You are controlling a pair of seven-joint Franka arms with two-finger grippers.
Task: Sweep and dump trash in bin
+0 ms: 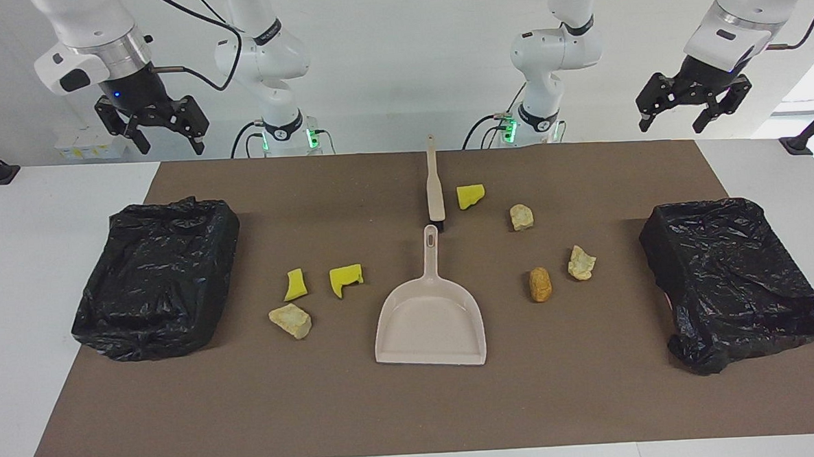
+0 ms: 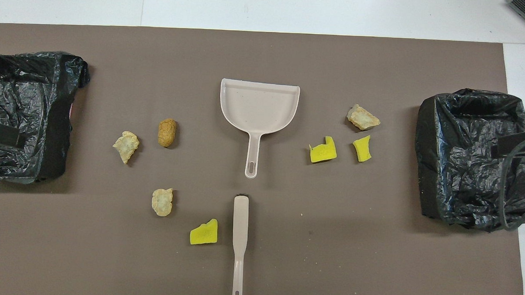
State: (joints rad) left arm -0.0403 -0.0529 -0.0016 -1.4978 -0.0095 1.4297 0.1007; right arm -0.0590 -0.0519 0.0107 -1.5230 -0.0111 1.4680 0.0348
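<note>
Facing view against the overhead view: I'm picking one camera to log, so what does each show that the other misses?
Only the facing view shows the grippers whole: the left pincer and the right pincer, both open, raised and waiting at their own ends of the table. Only the overhead view shows the brush full length from straight above, and the dustpan pan from above. Both show the seven scraps of trash, such as the orange-brown lump, and both black-lined bins.

trash — seven scraps lying apart on mat | three yellow sponge pieces, three pale beige lumps, one orange-brown oval lump — strewn both sides of dustpan
</note>
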